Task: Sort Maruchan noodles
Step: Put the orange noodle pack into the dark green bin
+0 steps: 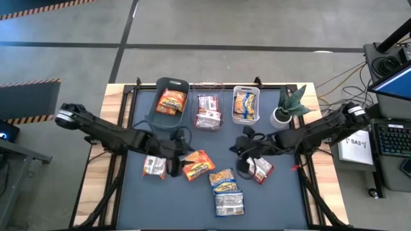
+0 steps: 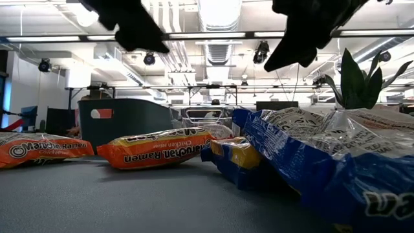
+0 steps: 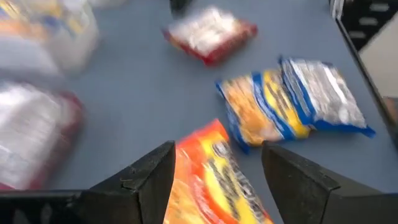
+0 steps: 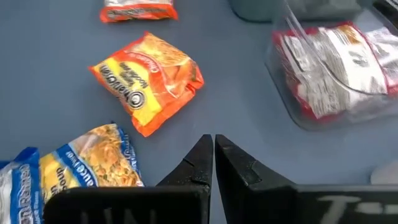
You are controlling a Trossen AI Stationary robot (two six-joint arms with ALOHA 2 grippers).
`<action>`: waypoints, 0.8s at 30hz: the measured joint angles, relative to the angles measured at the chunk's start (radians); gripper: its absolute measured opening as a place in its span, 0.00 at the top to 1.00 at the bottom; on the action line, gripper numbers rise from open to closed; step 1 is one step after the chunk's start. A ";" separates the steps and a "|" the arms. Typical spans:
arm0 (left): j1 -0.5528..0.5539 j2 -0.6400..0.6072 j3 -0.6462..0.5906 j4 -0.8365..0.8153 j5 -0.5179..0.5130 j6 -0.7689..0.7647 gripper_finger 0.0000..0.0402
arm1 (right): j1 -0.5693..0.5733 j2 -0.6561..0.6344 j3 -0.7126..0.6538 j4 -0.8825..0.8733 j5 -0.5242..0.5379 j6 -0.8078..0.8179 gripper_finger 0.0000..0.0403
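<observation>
Maruchan noodles are partly sorted already. Biggest stuff first: the dark table mat (image 1: 128,199) has three bins along its far edge, the teal bin (image 1: 157,117) with an orange packet inside, the clear bin (image 1: 209,86) with a red-and-white one, and the white bin (image 1: 246,119) with a yellow-and-blue one. A potted plant (image 1: 289,106) sits just beside the white bin.

Five packets are loose on the mat. On the left side there's an orange-and-white packet (image 1: 154,166) and right next to it the orange packet (image 1: 198,165). Nearer the front edge, the yellow-and-blue packet (image 1: 223,180) overlaps a silver-backed one (image 1: 229,203). Over on the right there's a red-and-white packet (image 1: 262,169).

Your left gripper (image 3: 217,177) hangs over the orange packet with its fingers part open, one each side of the packet's end in the left wrist view, nothing gripped. They don't touch it. Your right gripper (image 4: 213,163) hovers near the right-hand red-and-white packet, fingers pinched together and empty.

So I'd say you're at the pick step for the orange one. Next move as I see it: lower the left gripper, close on the packet's edge, then carry it back to the teal bin. That glossy wrapper will probably slip or crinkle, so grab well in from the edge.
</observation>
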 joint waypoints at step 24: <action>0.093 0.314 0.011 0.028 -0.004 -0.072 0.45 | -0.001 0.002 -0.106 0.188 -0.048 -0.078 0.98</action>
